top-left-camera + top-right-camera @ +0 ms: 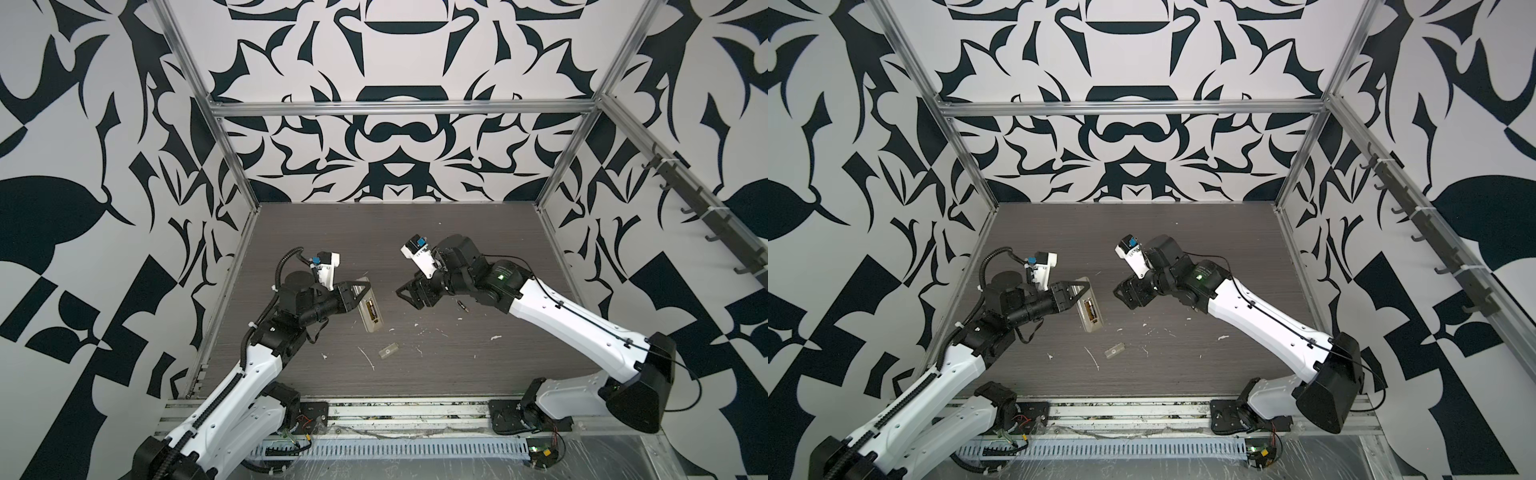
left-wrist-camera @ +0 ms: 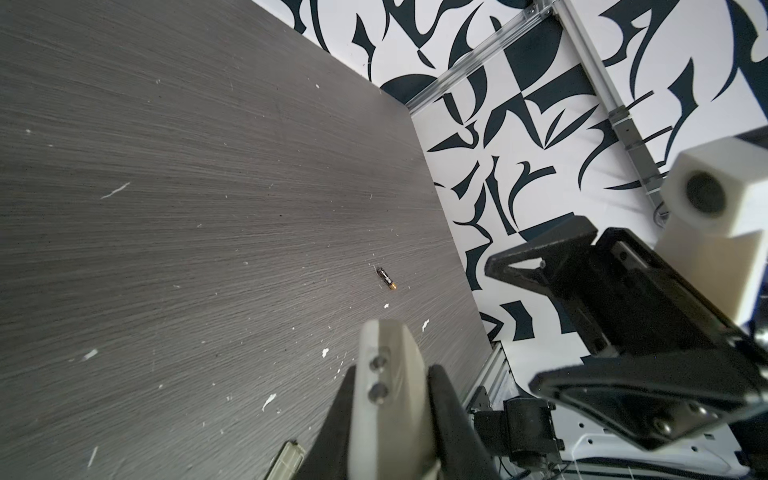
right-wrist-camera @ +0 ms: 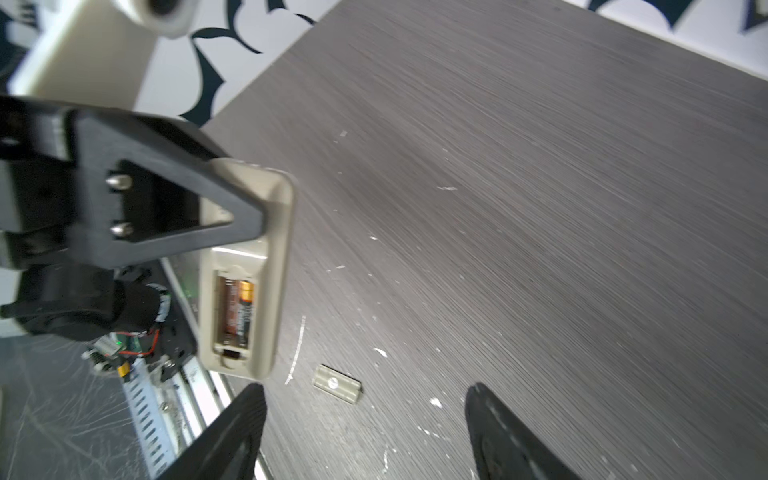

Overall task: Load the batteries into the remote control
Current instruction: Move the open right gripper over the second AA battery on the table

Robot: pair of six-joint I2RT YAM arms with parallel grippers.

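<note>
Scuffed grey worktop [image 1: 415,249], patterned walls [image 1: 374,62]. Left tool [image 2: 392,386] clamps remote control [image 3: 276,266], battery [image 3: 243,307] in recess [image 3: 221,309]; right tool [image 3: 365,390] wide open, empty.

Robot lab test cell.
Alu-profile frame [image 1: 399,107] w/ b&w patterned wall panels [image 1: 399,166] boxes in a grey bench top [image 1: 457,232]; left arm [image 1: 257,370] & right arm [image 1: 573,320] bolted to a rail [image 1: 407,409] at near edge, slotted cable duct [image 1: 395,451] & loose wires [image 1: 555,438] there.
</note>
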